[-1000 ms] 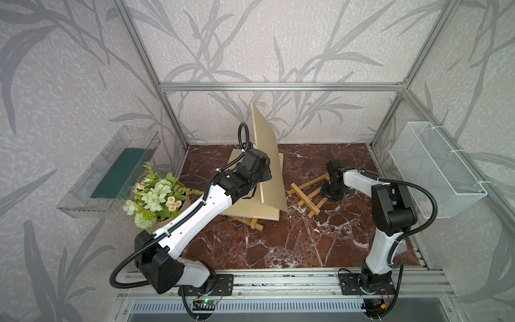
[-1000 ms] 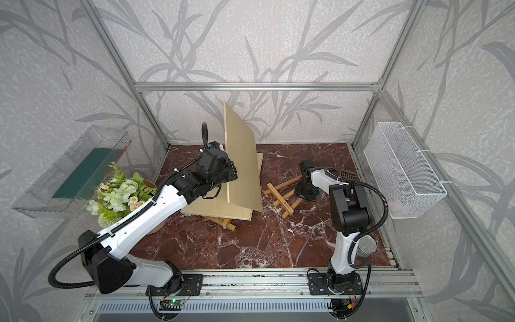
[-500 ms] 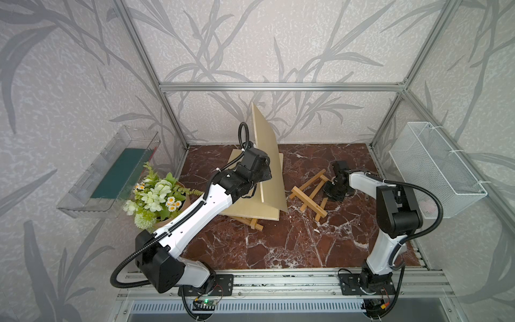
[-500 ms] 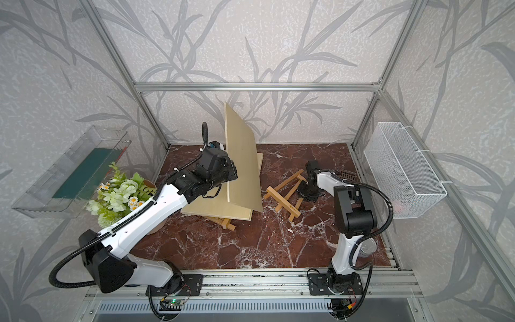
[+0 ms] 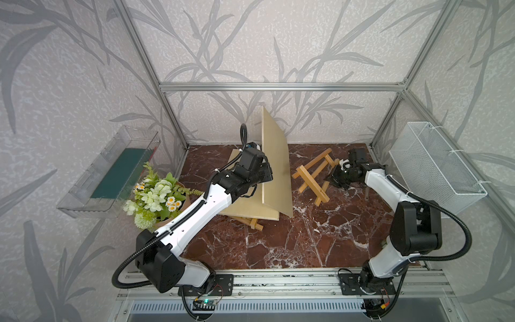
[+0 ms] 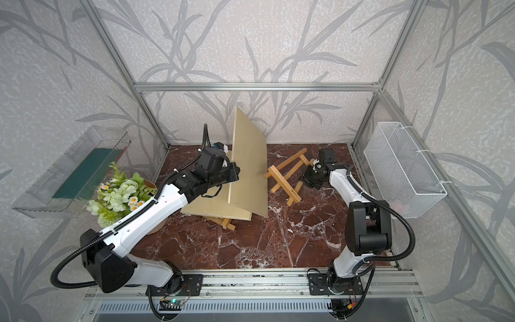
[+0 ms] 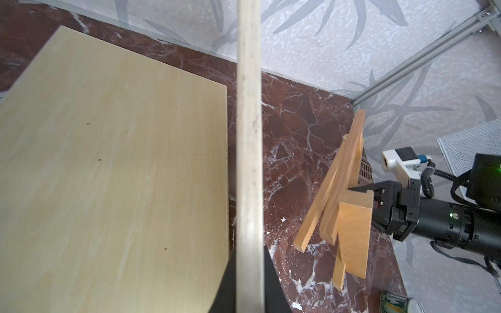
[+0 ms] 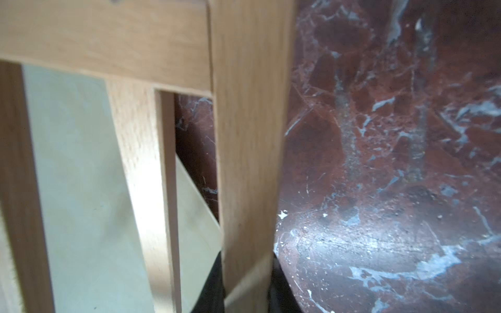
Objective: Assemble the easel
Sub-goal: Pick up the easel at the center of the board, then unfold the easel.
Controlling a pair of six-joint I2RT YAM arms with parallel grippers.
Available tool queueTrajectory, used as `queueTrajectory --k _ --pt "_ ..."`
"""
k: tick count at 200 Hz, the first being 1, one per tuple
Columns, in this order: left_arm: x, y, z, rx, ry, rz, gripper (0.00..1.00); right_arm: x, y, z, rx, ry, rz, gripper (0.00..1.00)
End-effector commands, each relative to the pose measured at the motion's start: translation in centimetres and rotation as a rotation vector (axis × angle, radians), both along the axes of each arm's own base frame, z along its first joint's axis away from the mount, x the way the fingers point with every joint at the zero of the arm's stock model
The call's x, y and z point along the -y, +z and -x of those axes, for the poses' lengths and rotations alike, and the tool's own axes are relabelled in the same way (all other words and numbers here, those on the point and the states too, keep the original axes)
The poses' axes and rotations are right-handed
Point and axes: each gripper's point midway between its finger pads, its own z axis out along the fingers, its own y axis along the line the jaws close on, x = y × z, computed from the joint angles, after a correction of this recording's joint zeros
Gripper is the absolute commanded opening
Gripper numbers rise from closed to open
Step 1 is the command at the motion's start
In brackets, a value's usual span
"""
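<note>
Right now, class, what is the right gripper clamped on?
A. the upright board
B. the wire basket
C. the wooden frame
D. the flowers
C: the right gripper is shut on a leg of the wooden frame, which the right wrist view shows running down between its fingers. The upright board is held by the left gripper.

easel frame (image 5: 312, 182) right of upright board (image 5: 276, 172)
</note>
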Motion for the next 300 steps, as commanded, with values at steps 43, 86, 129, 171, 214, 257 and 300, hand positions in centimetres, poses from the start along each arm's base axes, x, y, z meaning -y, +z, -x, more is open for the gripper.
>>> queueTrajectory --k 43,86,129,171,214,257,300 --pt "-1.1 10.1 -0.2 0.260 -0.032 0.301 0.00 2.0 4.4 -2.3 0.166 -0.045 -0.064 0.00" --pt "-3.5 13.0 0.8 0.303 -0.052 0.420 0.00 3.2 2.5 -3.4 0.142 -0.078 -0.077 0.00" --pt "-4.8 16.3 2.1 0.319 -0.116 0.630 0.00 3.2 1.4 -4.1 0.114 -0.087 -0.098 0.00" --pt "-4.8 17.8 2.9 0.328 -0.178 0.699 0.00 3.4 2.2 -4.5 0.128 -0.092 -0.107 0.00" --pt "-5.0 16.5 1.4 0.311 -0.125 0.693 0.00 2.6 2.8 -4.2 0.125 -0.068 -0.161 0.00" --pt "-5.5 15.9 -1.0 0.341 -0.050 0.699 0.00 1.3 4.4 -2.4 0.122 -0.008 -0.234 0.00" --pt "-6.3 14.8 -3.2 0.368 0.026 0.605 0.00 -0.2 6.6 0.2 0.133 0.077 -0.297 0.00"
